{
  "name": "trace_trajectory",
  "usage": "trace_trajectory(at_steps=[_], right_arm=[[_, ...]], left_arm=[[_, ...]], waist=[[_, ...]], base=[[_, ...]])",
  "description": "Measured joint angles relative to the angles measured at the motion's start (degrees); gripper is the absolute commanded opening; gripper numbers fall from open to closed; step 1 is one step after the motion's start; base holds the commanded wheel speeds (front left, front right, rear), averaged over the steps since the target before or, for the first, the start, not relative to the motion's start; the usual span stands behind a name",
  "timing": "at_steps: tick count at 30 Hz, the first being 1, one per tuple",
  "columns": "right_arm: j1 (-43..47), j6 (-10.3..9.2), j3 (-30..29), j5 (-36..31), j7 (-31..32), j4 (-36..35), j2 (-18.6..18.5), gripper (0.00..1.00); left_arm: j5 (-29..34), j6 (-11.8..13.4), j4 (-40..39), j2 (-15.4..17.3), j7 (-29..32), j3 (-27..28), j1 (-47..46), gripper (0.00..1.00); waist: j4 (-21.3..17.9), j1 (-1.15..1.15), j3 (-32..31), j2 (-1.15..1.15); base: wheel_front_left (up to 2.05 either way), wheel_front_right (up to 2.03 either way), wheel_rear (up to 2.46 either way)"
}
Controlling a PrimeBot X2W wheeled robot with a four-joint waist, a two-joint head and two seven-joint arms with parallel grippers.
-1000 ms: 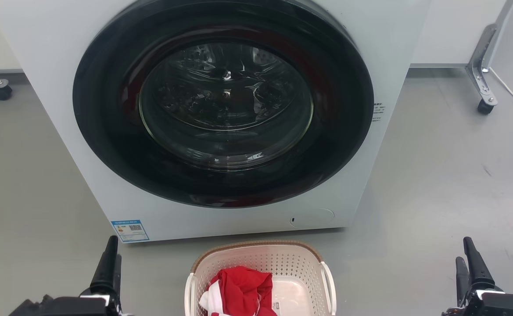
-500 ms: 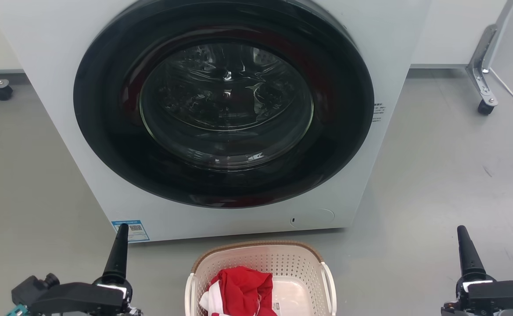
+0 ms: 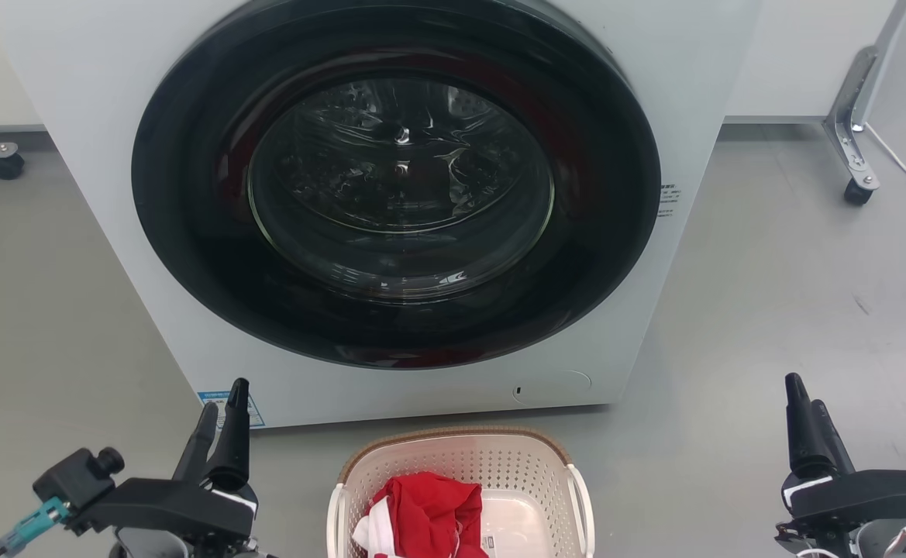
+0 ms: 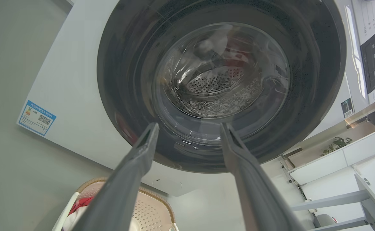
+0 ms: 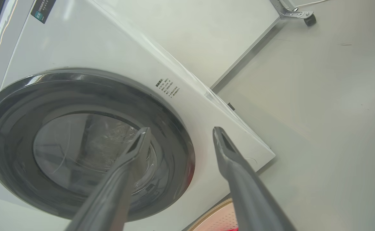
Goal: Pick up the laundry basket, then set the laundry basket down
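The laundry basket [image 3: 515,463] is seen standing on the floor [image 3: 770,271] just in front of the washer [image 3: 73,155], at the bottom centre of the head view, with a red garment [image 3: 421,504] lying in it; it has not been lifted. Over the last second both arms have been raised and brought forward. The left tool [image 3: 224,397] and the right tool [image 3: 804,391] are now shown higher in the head view than before, yet both are kept well apart from the white loop handles [image 3: 581,496]. In the wrist views each tool's fingers are spread moderately wide and nothing is held. The approach is judged to be only just begun, and the handles are yet to be reached on both sides.
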Motion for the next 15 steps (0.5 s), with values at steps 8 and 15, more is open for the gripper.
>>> trace_trajectory(at_steps=[8,15], right_arm=[[-0.02,-1.32,2.64,-8.65,-1.81,-1.33,-1.58,1.00],[-0.03,-2.31,4.70,-15.38,-3.24,-1.85,-2.35,1.00]], left_arm=[[7.50,1.96,-1.47,1.34,-1.66,-2.52,-0.67,1.00],[13.46,3.44,-2.50,2.00,-3.11,-4.31,-0.69,1.00]], waist=[[0.05,0.00,0.05,0.00],[0.12,0.00,0.14,0.00]], base=[[0.00,0.00,0.00],[0.00,0.00,0.00]])
